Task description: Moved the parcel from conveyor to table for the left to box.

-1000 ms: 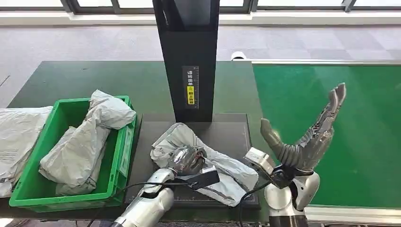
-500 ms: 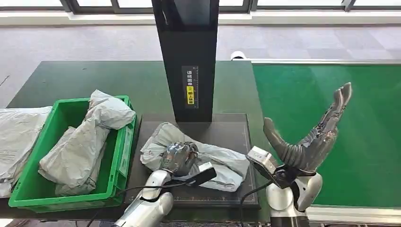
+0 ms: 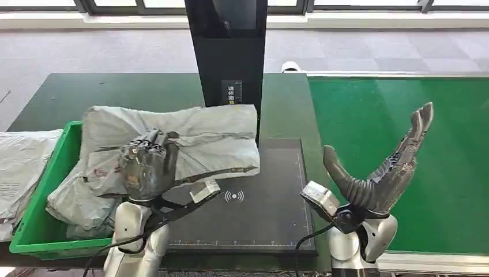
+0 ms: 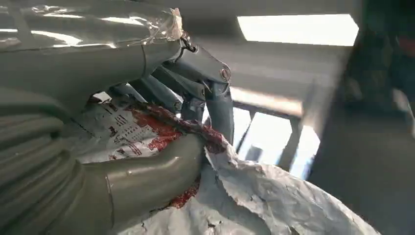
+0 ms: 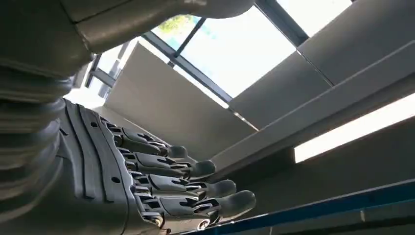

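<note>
Crinkled matt grey plastic parcel, glossy green plastic crate, matt black scanner pad, felt-like green conveyor belt.

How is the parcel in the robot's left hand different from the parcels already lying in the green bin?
The held parcel hangs in the air, gripped by the left hand; the binned parcels rest inside the green bin.
The held parcel is stretched out fairly flat and wide; the binned parcels lie crumpled and bunched.
The held parcel is partly covered by the hand, above the green bin and the scanner pad; the binned parcels are partly hidden behind it.
Both are grey plastic mailer bags.
</note>
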`<control>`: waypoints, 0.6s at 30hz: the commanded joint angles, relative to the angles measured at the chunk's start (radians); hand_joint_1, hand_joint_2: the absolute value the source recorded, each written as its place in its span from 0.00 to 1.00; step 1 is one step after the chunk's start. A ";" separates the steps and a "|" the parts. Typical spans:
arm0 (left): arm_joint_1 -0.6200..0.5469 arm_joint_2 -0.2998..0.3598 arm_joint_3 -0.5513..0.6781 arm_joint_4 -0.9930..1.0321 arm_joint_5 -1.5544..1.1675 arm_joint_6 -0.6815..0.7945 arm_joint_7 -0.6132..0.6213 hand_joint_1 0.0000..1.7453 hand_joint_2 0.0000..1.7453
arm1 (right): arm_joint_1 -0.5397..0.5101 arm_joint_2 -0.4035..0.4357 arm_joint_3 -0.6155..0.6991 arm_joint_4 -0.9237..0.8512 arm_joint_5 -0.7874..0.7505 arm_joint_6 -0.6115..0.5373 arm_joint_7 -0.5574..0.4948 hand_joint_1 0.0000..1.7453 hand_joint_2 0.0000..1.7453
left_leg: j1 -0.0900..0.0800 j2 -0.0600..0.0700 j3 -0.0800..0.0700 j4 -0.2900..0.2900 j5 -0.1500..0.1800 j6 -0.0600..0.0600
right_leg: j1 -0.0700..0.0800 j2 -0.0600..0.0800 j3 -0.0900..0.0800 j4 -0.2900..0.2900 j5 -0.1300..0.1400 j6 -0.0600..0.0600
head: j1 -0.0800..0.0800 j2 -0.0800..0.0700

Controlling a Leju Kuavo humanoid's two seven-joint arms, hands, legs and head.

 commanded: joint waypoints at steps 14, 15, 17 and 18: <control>0.044 -0.052 0.327 -0.527 0.180 -0.003 -0.116 1.00 1.00 | 0.055 0.034 -0.034 0.016 -0.035 0.003 -0.038 0.00 1.00 | 0.001 0.001 0.002 -0.001 0.000 0.000 | 0.001 0.001 0.001 -0.001 0.000 -0.001 | 0.000 0.000; 0.027 -0.052 0.331 -0.512 0.176 -0.003 -0.115 1.00 1.00 | 0.054 0.034 -0.034 0.012 -0.032 0.003 -0.030 0.00 1.00 | 0.000 0.000 0.003 -0.003 0.000 0.000 | 0.001 0.000 0.003 -0.003 0.000 -0.001 | 0.000 0.000; 0.022 -0.052 0.386 -0.425 0.164 -0.003 -0.044 1.00 1.00 | 0.059 0.034 -0.030 0.001 -0.024 0.003 -0.022 0.00 1.00 | 0.000 -0.001 0.004 -0.003 0.000 0.000 | 0.000 -0.001 0.004 -0.003 0.000 -0.001 | 0.000 0.000; 0.013 -0.052 0.435 -0.377 0.172 -0.003 0.010 1.00 1.00 | 0.068 0.034 -0.024 -0.013 -0.020 0.003 -0.017 0.00 1.00 | 0.000 -0.002 0.003 -0.002 0.000 0.000 | 0.000 -0.002 0.003 -0.002 -0.001 -0.001 | 0.000 0.000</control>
